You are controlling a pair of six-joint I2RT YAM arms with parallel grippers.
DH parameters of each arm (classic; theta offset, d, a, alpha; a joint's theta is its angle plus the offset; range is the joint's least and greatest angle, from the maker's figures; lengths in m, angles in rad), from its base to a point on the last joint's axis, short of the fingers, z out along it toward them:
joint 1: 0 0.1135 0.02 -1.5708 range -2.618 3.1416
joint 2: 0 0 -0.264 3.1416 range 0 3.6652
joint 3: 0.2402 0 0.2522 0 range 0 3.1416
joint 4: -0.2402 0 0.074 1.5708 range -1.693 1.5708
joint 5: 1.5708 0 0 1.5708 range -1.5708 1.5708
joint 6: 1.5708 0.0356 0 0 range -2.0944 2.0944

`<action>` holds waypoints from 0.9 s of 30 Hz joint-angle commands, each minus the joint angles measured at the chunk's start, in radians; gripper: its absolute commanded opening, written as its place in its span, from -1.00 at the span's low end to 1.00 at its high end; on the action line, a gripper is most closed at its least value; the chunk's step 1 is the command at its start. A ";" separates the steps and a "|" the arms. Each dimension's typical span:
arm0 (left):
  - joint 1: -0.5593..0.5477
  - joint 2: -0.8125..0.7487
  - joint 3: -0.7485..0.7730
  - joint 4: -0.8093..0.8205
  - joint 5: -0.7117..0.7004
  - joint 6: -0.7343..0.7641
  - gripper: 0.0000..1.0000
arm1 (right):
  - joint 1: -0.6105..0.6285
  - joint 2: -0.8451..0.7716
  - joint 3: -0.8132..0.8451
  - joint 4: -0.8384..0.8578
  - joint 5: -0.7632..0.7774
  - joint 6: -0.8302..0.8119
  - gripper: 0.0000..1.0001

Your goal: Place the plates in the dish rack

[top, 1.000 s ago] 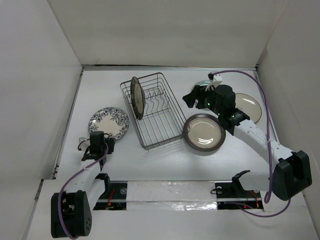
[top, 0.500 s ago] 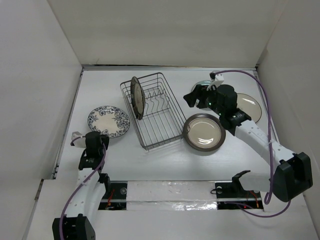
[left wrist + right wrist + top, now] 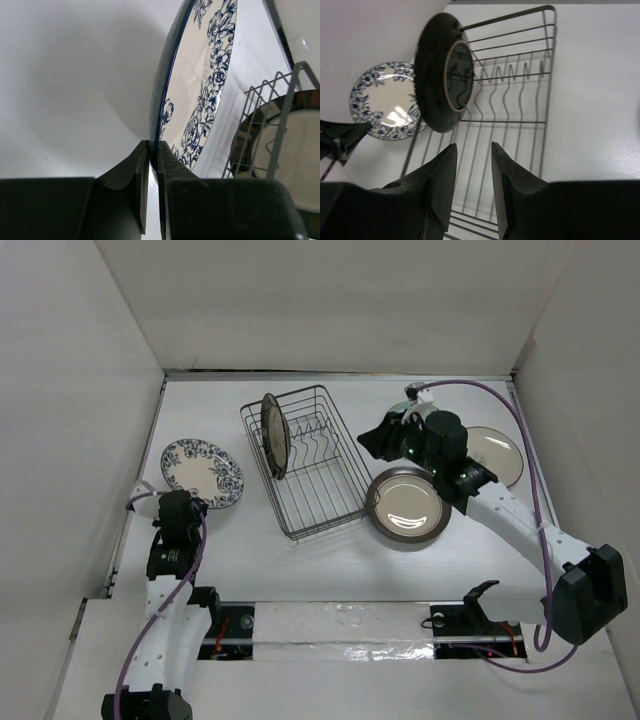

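- Your left gripper (image 3: pixel 153 152) was pressed tight on the near rim of the blue-and-white floral plate (image 3: pixel 200 90), one finger on each face.
- That plate sat at the left of the table (image 3: pixel 330 565), close to the dish rack (image 3: pixel 322 485). In the left wrist view it stood steeply on edge against the fingers. You could not tell whether its far rim touched the table.
- Your right gripper (image 3: pixel 472 162) hung above the right side of the rack with its two fingers (image 3: pixel 445 170) a little apart. Nothing was between them; you saw only rack wires through the gap.
- The rack lay at the middle of the table, set at a slant, with its row of upright tines running along the inside.
- The dark brown plate (image 3: pixel 273 435) stood upright on edge at the left end of the rack, among the wires.
- The brown-rimmed cream plate (image 3: pixel 407 508) lay flat on the table just beside the rack's right side, below your right wrist in the top view.
- The cream plate (image 3: pixel 497 455) lay flat farther right, partly hidden by your right arm.
- Only a sliver of the pale teal plate (image 3: pixel 402 406) showed behind your right gripper, at the far right of the rack.
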 commanded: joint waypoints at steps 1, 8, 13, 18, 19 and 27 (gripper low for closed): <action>0.001 -0.037 0.121 0.179 -0.008 0.034 -1.00 | 0.042 0.006 0.076 0.073 -0.036 0.021 -0.23; 0.001 -0.019 0.247 0.190 0.050 0.079 -1.00 | 0.085 0.080 0.172 0.072 -0.085 0.023 0.17; 0.001 0.004 0.359 0.191 0.098 0.100 -1.00 | 0.103 0.137 0.266 0.064 -0.131 0.012 0.41; 0.001 0.027 0.457 0.213 0.213 0.097 -1.00 | 0.103 0.201 0.344 0.081 -0.194 0.012 0.62; 0.001 0.033 0.468 0.216 0.233 0.087 -1.00 | 0.103 0.212 0.355 0.087 -0.215 0.015 0.65; 0.001 0.132 0.539 0.302 0.582 0.048 -1.00 | 0.142 0.359 0.527 0.087 -0.278 0.015 0.81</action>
